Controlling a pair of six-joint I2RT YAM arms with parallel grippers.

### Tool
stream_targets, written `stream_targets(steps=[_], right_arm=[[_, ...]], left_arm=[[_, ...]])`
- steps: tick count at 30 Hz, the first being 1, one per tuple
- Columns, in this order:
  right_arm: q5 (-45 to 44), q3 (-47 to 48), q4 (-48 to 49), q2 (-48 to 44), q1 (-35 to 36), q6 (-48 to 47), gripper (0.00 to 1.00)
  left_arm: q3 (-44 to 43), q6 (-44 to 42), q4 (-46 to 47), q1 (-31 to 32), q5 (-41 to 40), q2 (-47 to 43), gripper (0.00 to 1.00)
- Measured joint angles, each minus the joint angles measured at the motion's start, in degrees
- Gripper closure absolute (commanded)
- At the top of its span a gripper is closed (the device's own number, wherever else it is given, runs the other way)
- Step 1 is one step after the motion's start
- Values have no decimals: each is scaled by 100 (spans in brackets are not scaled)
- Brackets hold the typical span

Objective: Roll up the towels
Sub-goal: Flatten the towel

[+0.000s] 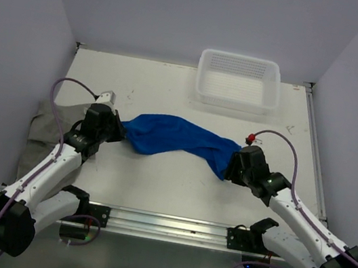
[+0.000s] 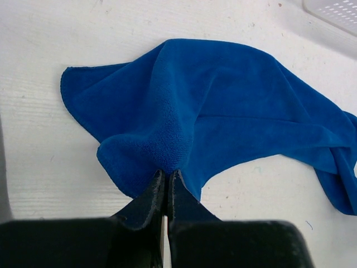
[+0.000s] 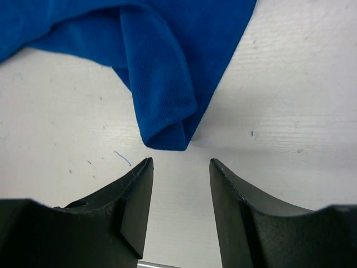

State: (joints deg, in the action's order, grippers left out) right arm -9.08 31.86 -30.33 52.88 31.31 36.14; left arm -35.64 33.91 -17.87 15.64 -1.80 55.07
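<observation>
Blue towel (image 1: 175, 139) at centre of white table (image 1: 155, 192), pinched at one end only.
Grey towel (image 1: 41, 126), soft and crumpled, at 9 o'clock, partly under the left arm. Left gripper (image 2: 167, 177) clamped tight on the blue terry's 9 o'clock end, cloth bunched at the tips. Towel runs as a rumpled band toward 3 o'clock. Right gripper (image 3: 181, 164) jaws apart, empty, folded corner just beyond the tips. White perforated plastic basket (image 1: 238, 82) at 1 o'clock.

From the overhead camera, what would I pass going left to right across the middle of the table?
grey towel → left tool → blue towel → right tool
</observation>
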Motion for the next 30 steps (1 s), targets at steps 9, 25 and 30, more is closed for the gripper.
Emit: stream_targets(steps=[9,25,30], right_arm=[[15,483,107,651,-942,232,51],[863,31,1176,1252,-1342,1731,37],[977,-44,1392,1471,-1373,1937,39]], left_arm=[[0,0,-17,0,7,-13,100],[0,-2,-22,0,7,-33,100],[11,-2,-15,0,11,-35,100]])
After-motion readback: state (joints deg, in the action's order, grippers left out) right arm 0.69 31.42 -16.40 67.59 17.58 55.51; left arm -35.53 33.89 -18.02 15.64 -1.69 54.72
